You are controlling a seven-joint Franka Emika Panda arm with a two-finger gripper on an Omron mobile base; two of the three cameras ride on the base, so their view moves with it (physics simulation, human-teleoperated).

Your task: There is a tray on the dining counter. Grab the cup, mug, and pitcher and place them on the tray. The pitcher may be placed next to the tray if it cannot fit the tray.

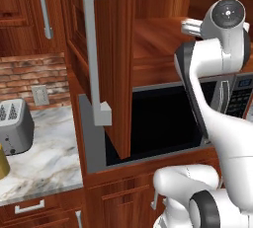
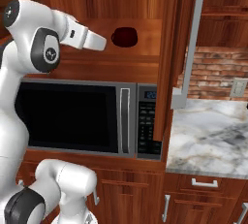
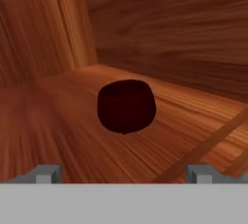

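The dark maroon mug (image 3: 126,106) stands upright on the wooden shelf of an open wall cabinet above the microwave; the right base view shows the mug (image 2: 124,37) just right of my hand. My gripper (image 3: 124,175) is open, its fingertips (image 3: 47,173) wide apart and a short way in front of the mug, touching nothing. From the left base view my hand (image 1: 191,26) reaches into the same shelf. A yellow sliver of the pitcher (image 1: 2,163) shows at the left edge on the marble counter. The tray, the cup and the dining counter are out of view.
The open cabinet door (image 2: 169,58) hangs right of the shelf, its grey handle (image 2: 186,48) facing out. Below sits a black microwave (image 2: 72,116). A grey toaster (image 1: 15,126) stands on the marble counter (image 1: 44,158) before a brick wall (image 1: 29,76).
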